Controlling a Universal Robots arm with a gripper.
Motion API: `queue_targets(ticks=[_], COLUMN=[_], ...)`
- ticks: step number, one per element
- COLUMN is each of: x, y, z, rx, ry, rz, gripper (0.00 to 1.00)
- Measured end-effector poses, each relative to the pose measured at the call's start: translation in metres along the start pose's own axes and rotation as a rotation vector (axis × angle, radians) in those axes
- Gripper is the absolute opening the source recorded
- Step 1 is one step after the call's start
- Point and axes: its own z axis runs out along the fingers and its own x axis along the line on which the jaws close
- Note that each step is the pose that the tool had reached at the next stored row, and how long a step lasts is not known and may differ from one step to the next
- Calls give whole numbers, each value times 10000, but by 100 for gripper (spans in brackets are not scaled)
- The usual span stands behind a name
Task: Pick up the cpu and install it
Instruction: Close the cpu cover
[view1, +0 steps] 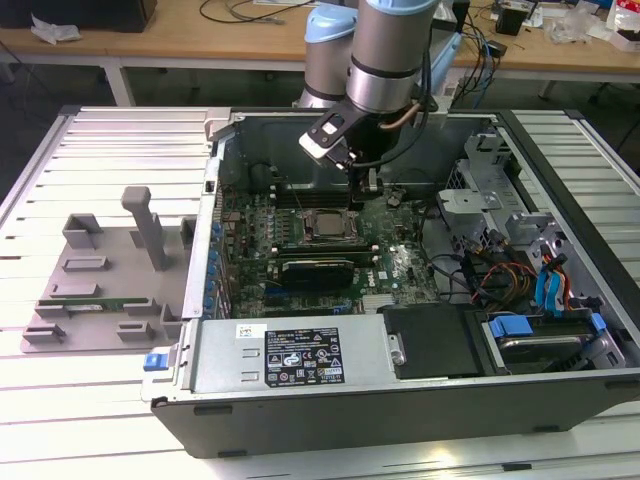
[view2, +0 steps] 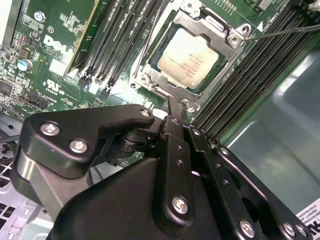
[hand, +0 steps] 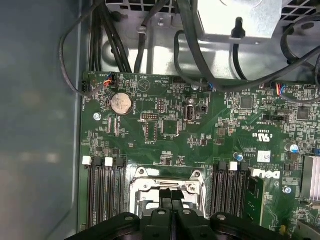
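I see the small flat square cpu with its shiny silver-grey metal top lying seated inside the silver metal socket frame on the green motherboard, within the open grey metal computer case. My black gripper hangs close over one corner of that frame, its two fingers pressed together with nothing between them. I cannot tell whether the tips touch the frame.
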Motion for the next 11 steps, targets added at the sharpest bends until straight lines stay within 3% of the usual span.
queue_targets(ticks=[11], x=[5], y=[-91], z=[48], rx=[0], ry=[-1], rz=[0], gripper=[11])
